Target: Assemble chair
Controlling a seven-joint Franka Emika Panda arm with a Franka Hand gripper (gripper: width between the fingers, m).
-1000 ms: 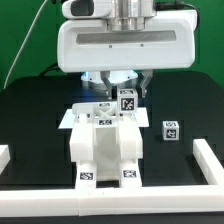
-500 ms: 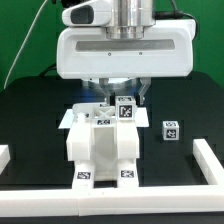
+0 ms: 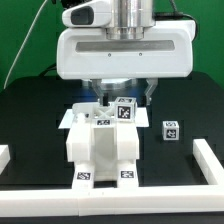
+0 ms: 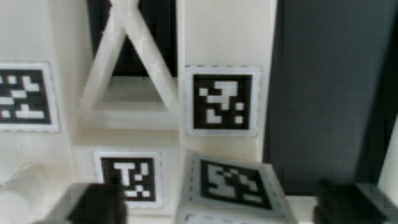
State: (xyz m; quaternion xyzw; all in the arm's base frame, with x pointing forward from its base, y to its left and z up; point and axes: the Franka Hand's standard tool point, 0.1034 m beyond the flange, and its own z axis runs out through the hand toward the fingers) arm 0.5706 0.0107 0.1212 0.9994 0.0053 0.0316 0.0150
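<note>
The partly built white chair (image 3: 101, 150) stands mid-table in the exterior view, with tags on its front feet and top. A small white tagged leg piece (image 3: 125, 109) rests on its upper right part, slightly tilted. My gripper (image 3: 124, 97) hangs right over it, open, with a dark finger on each side clear of the piece. In the wrist view the leg piece (image 4: 235, 186) lies between the dark fingertips (image 4: 89, 206) of my gripper (image 4: 222, 205), with gaps on both sides. Tagged chair slabs (image 4: 221, 102) show beyond it.
A loose white tagged cube (image 3: 171, 130) sits on the black table at the exterior view's right. White border rails run along the left (image 3: 5, 155), right (image 3: 208, 158) and front (image 3: 110, 206). The marker board (image 3: 68, 118) lies behind the chair. The big white robot body (image 3: 125, 50) hangs above.
The gripper lowered the leg piece onto the chair's upper right part, then spread its fingers and let it go. The chair has shifted slightly left; the cube has not moved.
</note>
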